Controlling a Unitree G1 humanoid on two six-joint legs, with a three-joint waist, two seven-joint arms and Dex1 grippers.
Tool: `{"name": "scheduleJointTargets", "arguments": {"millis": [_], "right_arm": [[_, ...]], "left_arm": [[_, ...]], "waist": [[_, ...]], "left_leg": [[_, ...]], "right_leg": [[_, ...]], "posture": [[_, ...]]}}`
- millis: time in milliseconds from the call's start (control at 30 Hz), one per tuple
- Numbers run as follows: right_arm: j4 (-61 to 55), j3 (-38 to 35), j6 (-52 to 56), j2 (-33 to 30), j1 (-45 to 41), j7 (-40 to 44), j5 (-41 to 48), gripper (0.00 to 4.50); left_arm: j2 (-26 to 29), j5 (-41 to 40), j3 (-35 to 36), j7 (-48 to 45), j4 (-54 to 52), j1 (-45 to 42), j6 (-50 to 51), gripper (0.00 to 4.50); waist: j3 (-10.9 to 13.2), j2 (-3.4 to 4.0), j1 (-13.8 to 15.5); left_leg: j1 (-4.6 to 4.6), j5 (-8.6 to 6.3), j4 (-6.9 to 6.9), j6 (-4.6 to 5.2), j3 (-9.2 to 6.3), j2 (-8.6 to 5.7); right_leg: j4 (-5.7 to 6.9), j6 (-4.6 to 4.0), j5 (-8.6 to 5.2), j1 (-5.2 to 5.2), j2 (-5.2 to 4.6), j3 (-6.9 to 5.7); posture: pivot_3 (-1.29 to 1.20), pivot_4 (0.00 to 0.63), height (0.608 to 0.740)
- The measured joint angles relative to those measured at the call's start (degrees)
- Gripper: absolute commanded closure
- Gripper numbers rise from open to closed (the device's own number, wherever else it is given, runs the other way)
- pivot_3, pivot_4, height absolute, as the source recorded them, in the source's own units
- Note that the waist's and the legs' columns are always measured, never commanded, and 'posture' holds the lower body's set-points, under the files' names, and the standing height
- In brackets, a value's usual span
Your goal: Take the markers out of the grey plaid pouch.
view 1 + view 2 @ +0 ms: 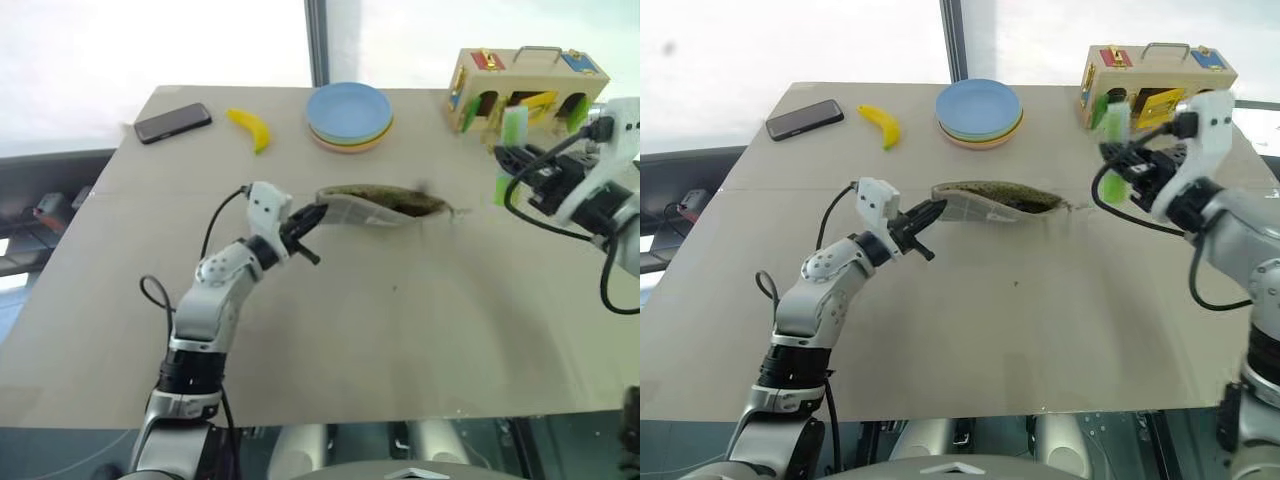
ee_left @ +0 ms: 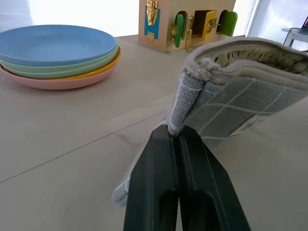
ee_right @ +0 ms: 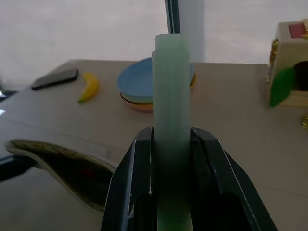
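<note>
Your right gripper is pinching the light green marker, clear of the soft grey plaid fabric pouch. The left gripper clamps the pouch's corner, mouth gaping. Set the marker down on bare beige tabletop, away from the stacked pastel plates; bright window behind.

The grey plaid pouch is made of woven cloth, matt and coarse, with a nubbly lining. The light green marker is seen as smooth, frosted plastic. The tabletop is finished matt and smooth. The plates look smooth, satin plastic; the box is pale wood with brass-coloured metal latches
</note>
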Motion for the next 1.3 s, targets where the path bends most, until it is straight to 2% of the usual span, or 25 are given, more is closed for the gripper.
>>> {"name": "scheduleJointTargets", "arguments": {"millis": [67, 167, 200, 233, 333, 467, 500, 567, 667, 767, 833, 900, 967, 1100, 1200, 1300], "right_arm": [[3.80, 6.67, -2.84, -4.16, 2.47, 3.20, -9.16, 4.19], [15.49, 18.64, -7.91, -4.52, 4.24, 6.87, -22.41, 4.19], [18.75, 21.89, -9.46, -3.80, 4.60, 8.36, -25.72, 3.15], [21.90, 24.77, -11.88, -2.65, 4.66, 10.07, -29.05, 2.82], [24.56, 25.62, -17.05, -2.18, 3.85, 13.21, -35.06, 1.45], [22.20, 24.49, -18.39, -2.96, 6.18, 16.13, -37.96, 1.45], [18.85, 22.22, -17.16, -3.29, 8.49, 17.59, -36.75, 2.12], [12.52, 18.45, -14.00, -3.55, 10.31, 19.70, -33.24, 2.88], [1.20, 11.00, -7.21, -2.60, 9.37, 20.56, -24.76, 4.38], [-7.18, 10.17, -2.09, 3.56, 3.46, 18.57, -18.11, 4.48], [-8.15, 14.81, 0.44, 10.04, -1.15, 15.79, -17.38, 4.48], [-7.40, 18.10, 0.72, 11.94, -2.66, 14.95, -18.53, 4.48], [-1.75, 24.49, -0.97, 16.20, -6.88, 13.25, -24.20, 4.48], [11.89, 31.80, -8.28, 21.66, -12.40, 13.70, -33.13, 4.48], [19.38, 35.78, -13.12, 23.17, -13.92, 16.52, -38.02, 4.48], [21.85, 41.94, -16.18, 19.23, -14.02, 24.93, -41.85, 4.48]], "left_arm": [[0.27, -0.90, 1.14, -0.55, 0.29, 0.94, 0.17, 4.50], [0.37, -2.21, 2.68, -1.24, 1.41, 1.42, 0.83, 4.50], [0.43, -2.34, 2.97, -1.38, 1.69, 1.44, 0.88, 4.50], [0.46, -2.47, 3.06, -1.54, 1.76, 1.43, 0.99, 4.50], [0.41, -3.05, 3.16, -1.99, 1.78, 1.31, 1.55, 4.50], [0.51, -4.05, 3.19, -2.94, 1.62, 1.58, 2.03, 4.50], [0.51, -4.18, 3.18, -3.05, 1.51, 1.78, 2.12, 4.50], [0.82, -4.48, 3.33, -3.23, 1.33, 2.22, 2.24, 4.50], [0.84, -4.81, 3.34, -3.44, 0.95, 2.33, 2.52, 4.50], [0.65, -5.22, 3.23, -3.55, 0.49, 2.43, 3.07, 4.50], [0.41, -5.24, 2.90, -3.78, 0.20, 2.44, 3.29, 4.50], [0.39, -5.28, 2.89, -3.89, -0.01, 2.58, 3.35, 4.50], [0.31, -5.38, 2.80, -4.17, -0.02, 2.30, 3.44, 4.50], [0.07, -5.93, 2.37, -5.33, -0.17, 2.12, 3.39, 4.50], [-0.11, -6.27, 2.22, -5.55, -0.46, 2.50, 3.42, 4.50], [-1.82, -10.31, 3.03, -4.96, -2.16, 3.29, 6.88, 4.50]], "waist": [[-0.02, -0.03, -0.08], [-0.01, -0.06, -0.05], [0.00, -0.04, -0.02], [0.01, -0.02, -0.01], [-0.02, -0.08, -0.09], [-0.01, -0.08, 0.06], [0.01, -0.04, 0.18], [0.02, -0.02, 0.17], [0.06, 0.01, 0.00], [0.08, -0.04, -0.14], [0.08, -0.04, -0.05], [0.08, -0.05, 0.17], [0.08, -0.04, 0.05], [0.07, -0.04, 0.12], [0.08, -0.04, 0.16], [0.09, -0.03, 0.12]], "left_leg": [[0.03, -0.01, 0.01, 0.02, 0.05, 0.01], [0.03, -0.02, 0.09, 0.04, 0.10, 0.00], [0.03, -0.02, 0.11, 0.04, 0.12, -0.01], [0.03, -0.02, 0.11, 0.04, 0.12, -0.02], [0.06, -0.02, 0.13, 0.04, 0.15, 0.03], [0.05, -0.03, 0.10, 0.04, 0.09, 0.08], [-0.01, -0.03, 0.09, 0.03, 0.05, 0.10], [0.00, -0.03, 0.09, 0.03, 0.05, 0.10], [0.04, -0.03, 0.10, 0.02, 0.06, 0.14], [0.08, -0.04, 0.12, 0.02, 0.03, 0.22], [0.09, -0.03, 0.14, 0.01, 0.01, 0.25], [0.07, -0.02, 0.17, 0.00, 0.01, 0.23], [0.04, -0.02, 0.19, 0.00, 0.08, 0.15], [0.00, -0.02, 0.16, 0.01, 0.10, 0.05], [-0.03, -0.02, 0.14, 0.01, 0.07, 0.06], [-0.07, -0.04, 0.13, 0.03, 0.07, 0.05]], "right_leg": [[-0.02, -0.06, -0.04, 0.02, 0.00, 0.05], [-0.02, -0.21, -0.13, 0.02, 0.01, 0.10], [-0.01, -0.21, -0.13, 0.01, 0.01, 0.13], [-0.01, -0.20, -0.12, 0.01, 0.02, 0.14], [-0.01, 0.02, 0.01, 0.03, 0.11, 0.21], [-0.01, 0.01, 0.01, 0.02, 0.15, 0.17], [-0.01, 0.01, 0.01, 0.01, 0.16, 0.13], [-0.01, 0.01, 0.01, 0.01, 0.16, 0.14], [-0.02, 0.02, 0.01, 0.02, 0.17, 0.16], [-0.01, 0.00, 0.01, 0.02, 0.25, 0.12], [0.03, -0.27, -0.08, 0.03, 0.27, 0.09], [0.03, -0.30, -0.08, 0.03, 0.25, 0.08], [0.03, -0.30, -0.07, 0.01, 0.21, 0.17], [-0.01, -0.08, 0.06, 0.01, 0.17, 0.21], [-0.03, -0.07, 0.06, 0.01, 0.18, 0.16], [-0.08, -0.06, 0.06, 0.00, 0.12, 0.17]], "posture": [[0.00, 0.150, 0.740], [0.00, 0.150, 0.740], [0.00, 0.150, 0.740], [0.00, 0.150, 0.740], [0.00, 0.150, 0.740], [0.00, 0.150, 0.740], [0.00, 0.150, 0.740], [0.00, 0.150, 0.740], [0.00, 0.150, 0.740], [0.00, 0.150, 0.740], [0.00, 0.150, 0.740], [0.00, 0.150, 0.740], [0.00, 0.150, 0.740], [0.00, 0.150, 0.740], [0.00, 0.150, 0.740], [0.00, 0.150, 0.740]]}}
